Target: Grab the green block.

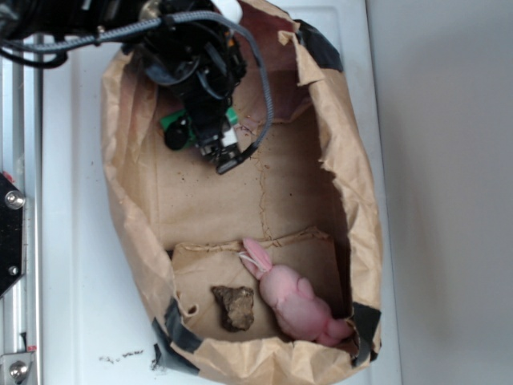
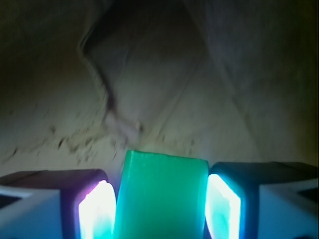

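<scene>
Inside your paper bag, the gripper brackets the green block, pads flanking it; I cannot tell whether they are clamped on it yet, and lifting remains.

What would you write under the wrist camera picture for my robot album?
The green block sits between the gripper fingers, above the crumpled brown paper bag floor.

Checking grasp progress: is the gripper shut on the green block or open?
Cannot tell. In the wrist view the green block sits between both fingers of the gripper, but contact isn't clear.
</scene>
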Tool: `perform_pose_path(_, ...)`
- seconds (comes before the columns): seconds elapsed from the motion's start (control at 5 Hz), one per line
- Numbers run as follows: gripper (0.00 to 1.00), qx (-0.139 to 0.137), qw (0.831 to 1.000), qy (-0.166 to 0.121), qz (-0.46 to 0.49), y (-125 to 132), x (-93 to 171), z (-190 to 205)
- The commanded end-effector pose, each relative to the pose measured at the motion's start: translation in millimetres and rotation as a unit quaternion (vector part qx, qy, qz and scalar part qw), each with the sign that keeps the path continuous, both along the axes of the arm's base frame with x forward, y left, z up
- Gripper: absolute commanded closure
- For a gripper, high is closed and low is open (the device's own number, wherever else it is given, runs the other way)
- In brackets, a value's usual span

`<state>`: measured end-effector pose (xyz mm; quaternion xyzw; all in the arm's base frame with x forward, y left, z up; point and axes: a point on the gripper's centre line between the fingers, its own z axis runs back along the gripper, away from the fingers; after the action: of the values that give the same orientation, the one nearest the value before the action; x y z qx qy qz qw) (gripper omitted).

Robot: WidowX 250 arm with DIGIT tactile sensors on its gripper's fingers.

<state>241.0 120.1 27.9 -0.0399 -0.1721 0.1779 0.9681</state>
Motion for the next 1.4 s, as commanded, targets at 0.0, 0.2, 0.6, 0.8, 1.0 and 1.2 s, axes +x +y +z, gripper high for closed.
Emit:
perform_pose_path(0.0,1.0,-0.001,0.998,-0.022,-0.052,-9.0,3.3,68.4)
perform_pose_path(0.2,1.0,-0.004,0.995,-0.041,-0.091,-28.4,8.4,100.8)
perform_pose_path(0.6,1.0,0.057,0.977,-0.021,-0.205,-61.5,27.3,132.3)
perform_pose_path(0.8,1.0,0.08,0.97,-0.018,-0.231,-69.5,36.1,138.5)
perform_pose_path(1.0,1.0,0.094,0.966,-0.028,-0.24,-78.0,45.0,150.1)
perform_pose_path(1.2,1.0,0.082,0.968,-0.03,-0.234,-77.8,53.3,164.0)
